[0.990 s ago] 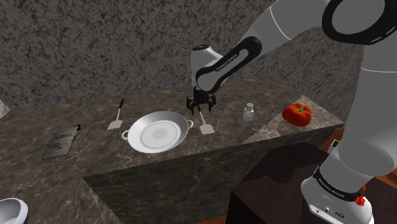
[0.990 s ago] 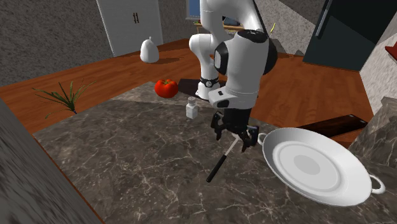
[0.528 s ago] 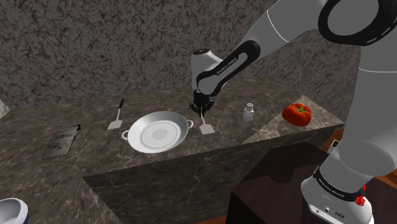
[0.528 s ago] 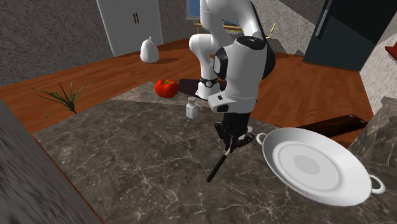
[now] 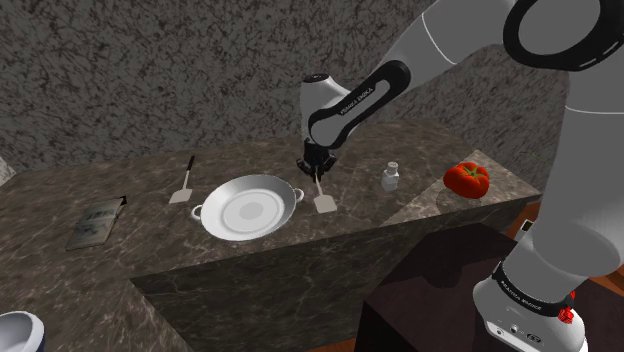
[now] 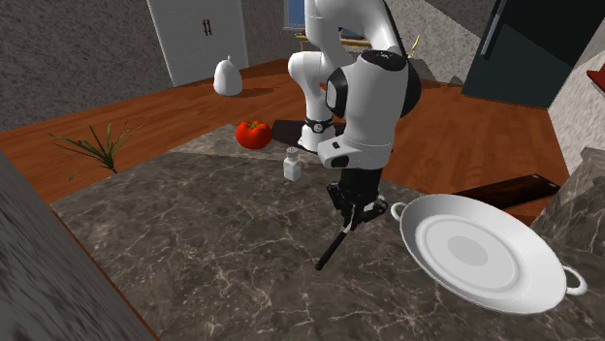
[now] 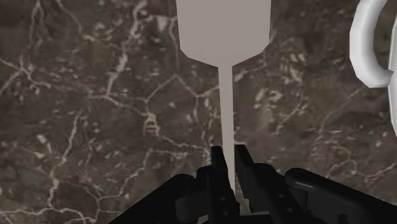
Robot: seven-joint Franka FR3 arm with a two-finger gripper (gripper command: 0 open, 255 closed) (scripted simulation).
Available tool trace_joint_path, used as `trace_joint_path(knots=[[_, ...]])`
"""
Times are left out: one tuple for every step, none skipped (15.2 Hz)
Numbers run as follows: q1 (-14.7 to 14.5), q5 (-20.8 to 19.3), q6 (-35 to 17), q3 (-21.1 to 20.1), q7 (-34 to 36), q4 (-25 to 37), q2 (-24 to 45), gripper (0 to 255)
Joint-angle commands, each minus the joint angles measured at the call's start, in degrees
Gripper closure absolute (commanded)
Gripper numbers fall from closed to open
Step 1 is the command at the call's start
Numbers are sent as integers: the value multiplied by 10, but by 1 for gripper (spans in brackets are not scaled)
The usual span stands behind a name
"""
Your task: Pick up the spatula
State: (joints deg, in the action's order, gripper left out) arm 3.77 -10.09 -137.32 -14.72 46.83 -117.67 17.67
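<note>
Shoulder view: end effector (image 5: 315, 168) points down over the dark marbled worktop (image 5: 150, 235), just beside the pan (image 5: 247, 208). The spatula (image 5: 324, 201) lies on the worktop in its grip, pale blade near the pan's rim.
Second exterior view: the spatula's black handle slants out below the end effector, towards the camera.
Wrist view: both fingers (image 7: 217, 168) clamped on the spatula's thin shaft, blade beyond them, worktop behind

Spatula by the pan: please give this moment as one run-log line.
phase: grasp | claw: shut on spatula shaft | place: counter, beside pan | lift: none visible
</note>
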Motion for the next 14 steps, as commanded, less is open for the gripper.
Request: trace_joint_path(knots=[[1, 4, 10, -2, -3, 1, -9, 255], [2, 7, 16, -3, -5, 3, -14, 255], [3, 9, 23, -4, -7, 5, -19, 255], [3, 11, 29, -5, -9, 7, -24, 255], [4, 14, 36, -5, -10, 9, -28, 255], [4, 16, 42, -6, -12, 11, -33, 255], [5, 18, 49, -7, -14, 14, -37, 255], [5, 20, 56, -8, -15, 16, -42, 255], [6, 22, 62, -8, -17, 19, -46, 255], [6, 24, 69, -9, -19, 21, -50, 255], [7, 26, 76, -9, -20, 24, -54, 255], [7, 28, 82, -10, -22, 27, -58, 255], [7, 30, 89, -11, -23, 30, -62, 255], [7, 31, 90, -11, -23, 31, -63, 255]])
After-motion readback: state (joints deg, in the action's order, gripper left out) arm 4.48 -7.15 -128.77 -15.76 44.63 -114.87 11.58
